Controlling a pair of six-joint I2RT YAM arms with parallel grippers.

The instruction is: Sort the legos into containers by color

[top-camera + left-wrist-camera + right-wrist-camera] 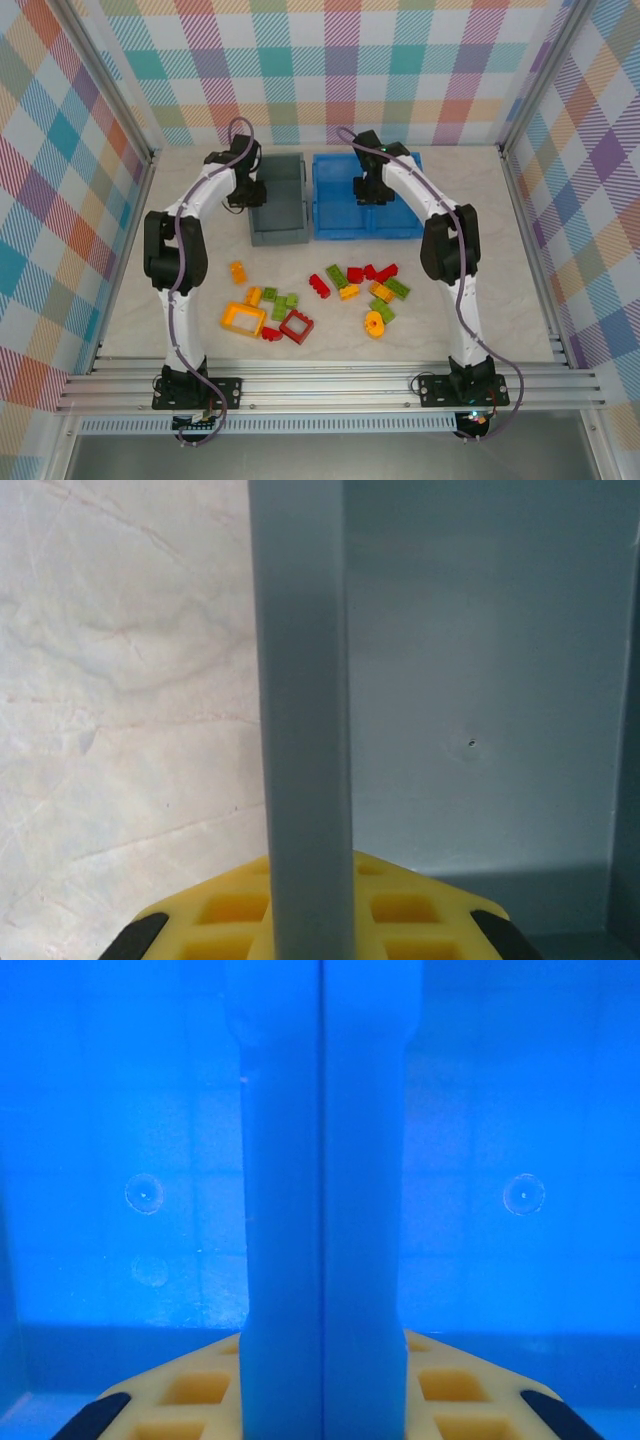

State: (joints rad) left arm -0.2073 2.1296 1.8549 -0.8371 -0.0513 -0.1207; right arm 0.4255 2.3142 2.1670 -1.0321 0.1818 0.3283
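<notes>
The legos (349,291) lie loose on the worktop (480,300), red, yellow and green mixed together, at 6 o'clock of both containers. The grey bin (280,205) sits at 9 o'clock of the blue bin (340,205), with their sides close together or touching.

The left gripper (245,190) is pinched narrow on the grey bin's 9 o'clock wall. Its wrist view shows that wall running up between the yellow fingers (230,920), with worktop on one side and the bin's floor on the other. The right gripper (372,188) is pinched the same way on the blue bin's central divider (320,1210).

The main risks:
- Each hold is on one thin, smooth plastic edge, so a pull could let the wall slip out or tip the bin.
- Dragging a bin toward 6 o'clock could plough its front wall into the bricks and scatter them.
- Moving either bin could also nudge its neighbour.
</notes>
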